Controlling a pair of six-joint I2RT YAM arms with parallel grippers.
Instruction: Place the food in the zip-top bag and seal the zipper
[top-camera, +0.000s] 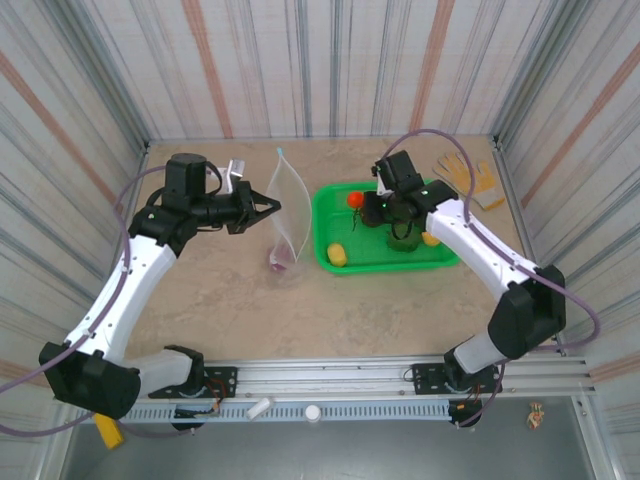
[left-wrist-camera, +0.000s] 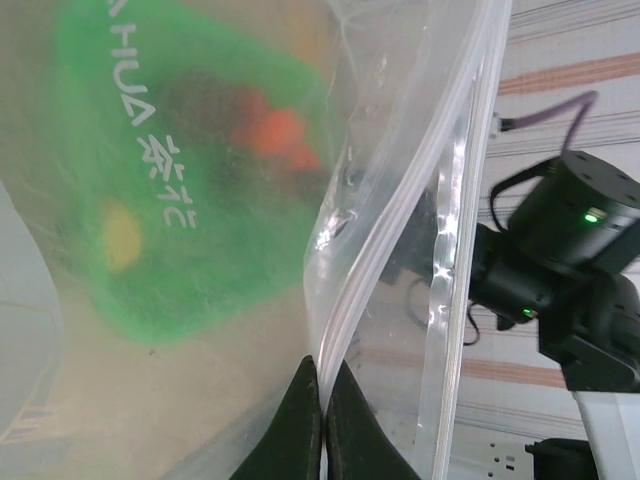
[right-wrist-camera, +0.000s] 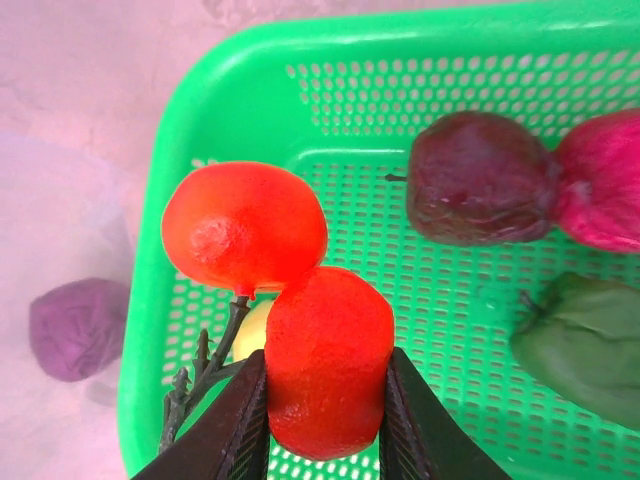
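Observation:
The clear zip-top bag (top-camera: 283, 215) stands upright left of the basket, mouth open. My left gripper (top-camera: 268, 210) (left-wrist-camera: 322, 365) is shut on one pale strip of its zipper (left-wrist-camera: 400, 230). A purple food piece (top-camera: 279, 262) (right-wrist-camera: 78, 328) lies in the bag's bottom. My right gripper (top-camera: 372, 205) (right-wrist-camera: 325, 400) is shut on a red food piece (right-wrist-camera: 330, 365), which is joined by a dark stem to a second red one (right-wrist-camera: 243, 225); both hang over the basket's left end. Maroon (right-wrist-camera: 480, 178), magenta (right-wrist-camera: 605, 180), dark green (right-wrist-camera: 585, 345) and yellow (right-wrist-camera: 250, 330) food pieces lie in the basket.
The green mesh basket (top-camera: 440, 255) (right-wrist-camera: 200, 130) sits right of the bag, with a yellow piece (top-camera: 338, 254) at its near left corner. A yellow-tan glove (top-camera: 468, 178) lies at the back right. Striped walls close in on three sides.

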